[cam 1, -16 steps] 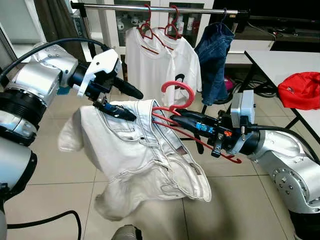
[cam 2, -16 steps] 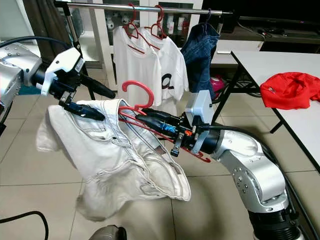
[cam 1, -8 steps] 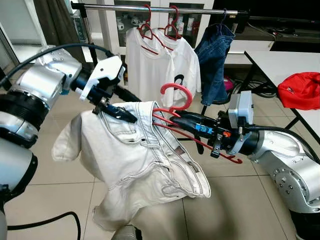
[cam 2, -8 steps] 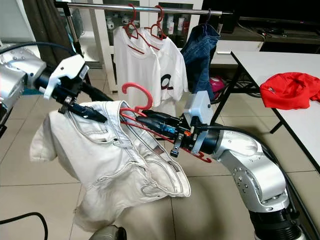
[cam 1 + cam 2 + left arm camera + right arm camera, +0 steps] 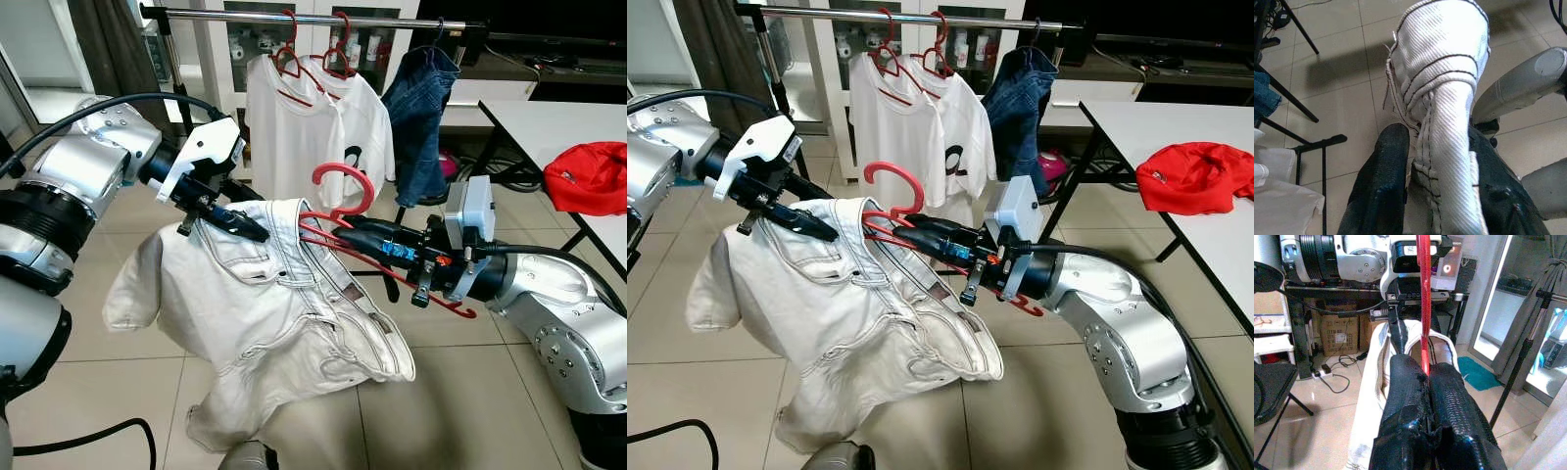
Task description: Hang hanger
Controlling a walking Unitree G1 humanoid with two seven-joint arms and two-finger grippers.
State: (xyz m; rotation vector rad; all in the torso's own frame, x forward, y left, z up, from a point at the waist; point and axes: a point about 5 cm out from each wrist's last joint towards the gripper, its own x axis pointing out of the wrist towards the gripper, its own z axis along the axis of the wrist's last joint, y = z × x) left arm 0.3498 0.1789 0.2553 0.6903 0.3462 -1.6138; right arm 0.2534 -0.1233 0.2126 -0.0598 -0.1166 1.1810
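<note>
A white denim garment (image 5: 274, 313) hangs in the air between my arms, draped over a red hanger (image 5: 345, 182). My right gripper (image 5: 340, 235) is shut on the hanger's upper part, with the hook standing up above the cloth; in the right wrist view the red hanger (image 5: 1423, 308) runs up from between the fingers (image 5: 1449, 411). My left gripper (image 5: 257, 217) is open around the garment's stitched top edge, and the left wrist view has that seam (image 5: 1442, 147) between parted fingers (image 5: 1383, 181). The clothes rail (image 5: 294, 17) runs across behind, above both grippers.
Two white T-shirts (image 5: 304, 117) on red hangers and a blue denim piece (image 5: 419, 117) hang on the rail. A white table (image 5: 549, 122) with a red cloth (image 5: 588, 176) stands to the right. Tiled floor (image 5: 460, 392) lies below.
The garment has swung and settled: its loose left part hangs lower, and the bottom hem has shifted. Both grippers have barely moved.
</note>
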